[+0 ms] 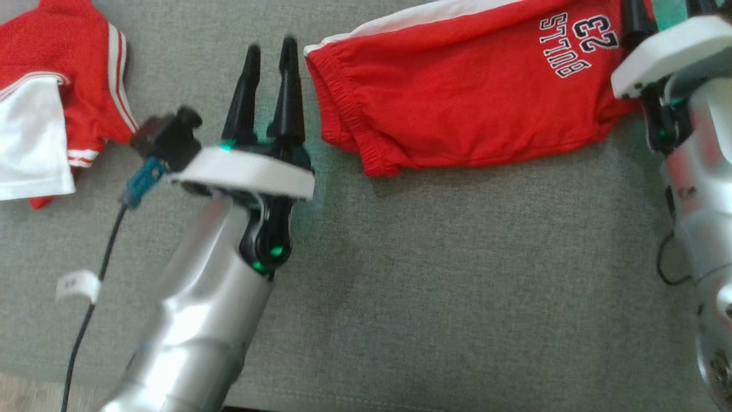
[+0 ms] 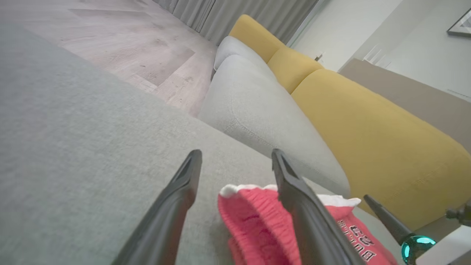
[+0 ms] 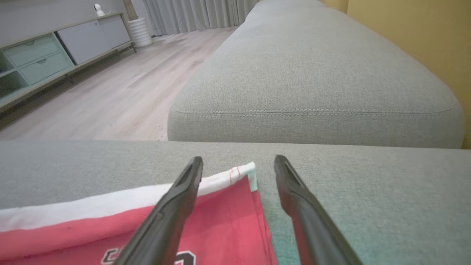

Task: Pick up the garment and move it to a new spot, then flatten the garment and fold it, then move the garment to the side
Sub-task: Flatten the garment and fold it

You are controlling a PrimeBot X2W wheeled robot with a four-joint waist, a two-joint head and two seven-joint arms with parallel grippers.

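A jersey lies toward the cushion's far left corner. Our left pincer stands empty, fingers apart, just beside the waistband of the shorts, which lie by the far edge. Our right pincer, also apart, hovers over their hem corner. If we pinch only the top layer, we risk pulling the fold open.

A: shorts colour?
B: red, white trim. lettering dark, white outline.
A: other garment?
B: red, white panel, white stripes.
A: background?
B: cushion grey-green, sofa back mustard yellow.
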